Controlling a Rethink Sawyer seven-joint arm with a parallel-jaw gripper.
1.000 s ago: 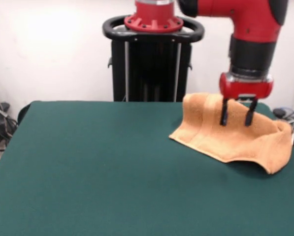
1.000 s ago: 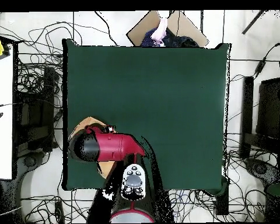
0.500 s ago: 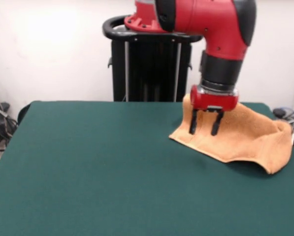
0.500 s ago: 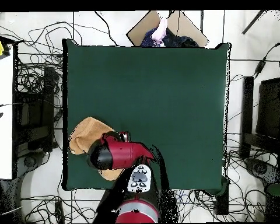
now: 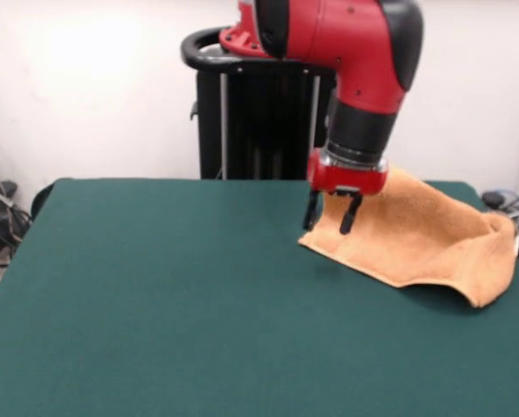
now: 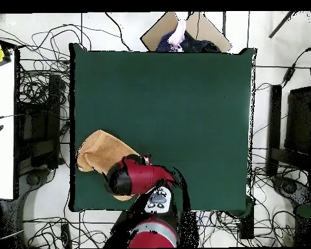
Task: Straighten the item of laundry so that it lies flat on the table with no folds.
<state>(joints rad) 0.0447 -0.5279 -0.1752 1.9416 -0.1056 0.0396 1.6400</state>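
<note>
- The orange-tan towel is being shown lying rumpled near one corner of the table, at the right of the front view and at the lower left of the overhead view.
- The cloth is not being seen flat: in the front view its far portion is being humped up off the green surface, and its right end is being turned upward in a raised fold close to the table's right edge.
- Its near edge is being pictured resting on the felt, running from a left corner below the gripper toward the raised right end.
- The gripper is being held just over the towel's left corner, its two dark fingers being kept apart and pointed downward, with nothing being grasped between them.
- Whether the fingertips are touching the cloth or the table cannot be told.
- The red and black arm is being seen coming down from above, its wrist being positioned directly over the towel's left part.
- From overhead, the arm is being shown covering the towel's edge nearest the robot, the rest of the cloth being left exposed beside the table's left border.
- Tangled cables are being seen on the floor around the table.
</note>
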